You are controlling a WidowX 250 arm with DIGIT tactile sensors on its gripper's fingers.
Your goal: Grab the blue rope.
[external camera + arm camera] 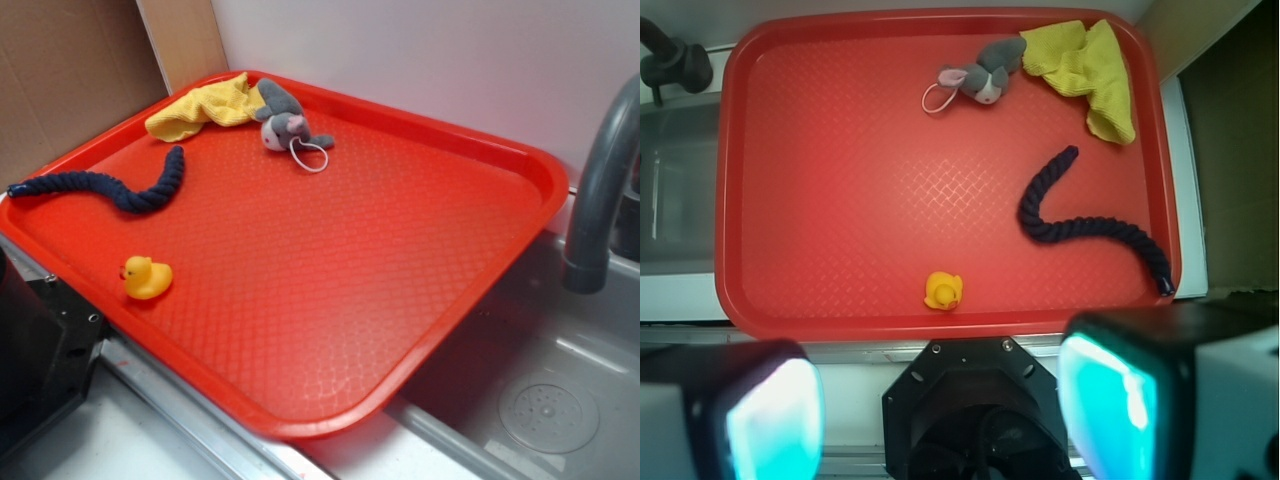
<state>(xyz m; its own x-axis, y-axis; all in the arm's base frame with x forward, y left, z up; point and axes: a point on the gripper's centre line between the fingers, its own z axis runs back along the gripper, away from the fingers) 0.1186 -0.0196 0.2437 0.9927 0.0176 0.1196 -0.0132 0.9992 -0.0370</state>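
Rope of thick navy twisted cotton (1080, 222) lies wavy on the red textured plastic tray (840, 200), well ahead of the open tool (940, 410).

You see the blue rope (120, 188) (1080, 222) lying flat on the red tray (330, 270) (840, 200). It is thick, dark navy and twisted, bent in a wave. One end reaches the tray's rim; nothing touches it.
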